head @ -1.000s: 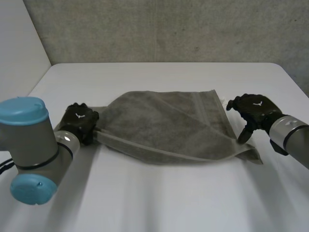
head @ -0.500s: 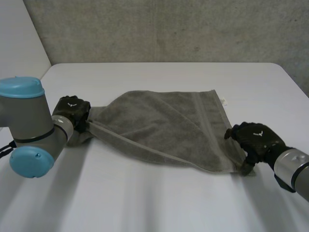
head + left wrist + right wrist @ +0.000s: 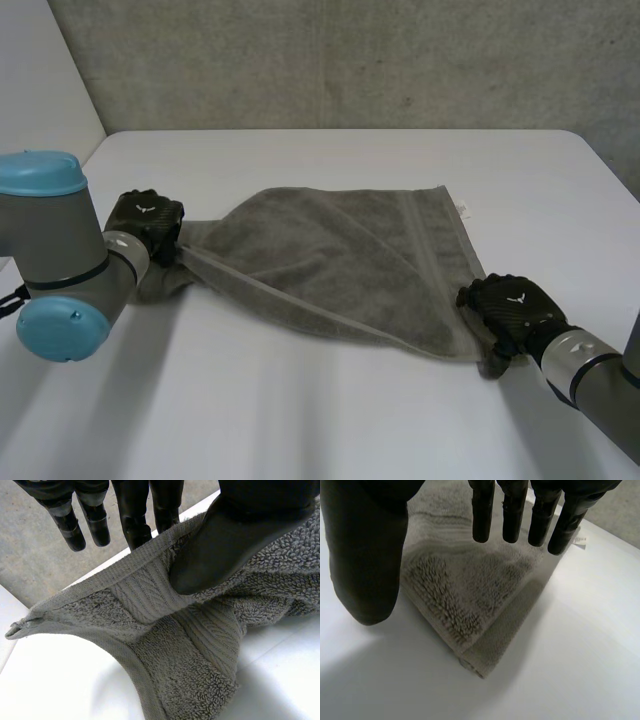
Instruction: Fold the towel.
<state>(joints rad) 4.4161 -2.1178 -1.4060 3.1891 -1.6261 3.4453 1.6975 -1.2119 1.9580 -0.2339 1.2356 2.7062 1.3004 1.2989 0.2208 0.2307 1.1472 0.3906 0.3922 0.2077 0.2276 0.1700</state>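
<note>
Towel (image 3: 340,260) sits rumpled mid-way across the white counter (image 3: 330,420), grey, one side doubled over. Left hand (image 3: 145,222) is at its left corner: thumb (image 3: 225,545) clamps the hem against the fingers, cloth bunched there. Right hand (image 3: 510,305) is over the near right corner, fingers (image 3: 482,510) straight, thumb apart, gripping nothing. That corner lies flat under the palm.

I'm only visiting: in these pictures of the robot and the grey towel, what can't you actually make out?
- Head view: the fingertips of the right hand at the near corner of the towel, hidden by the hand's own back.
- Head view: the towel corner that the left hand pinches, covered by that hand and the left arm.
- Head view: the white label on the towel's right edge, too small to read.
</note>
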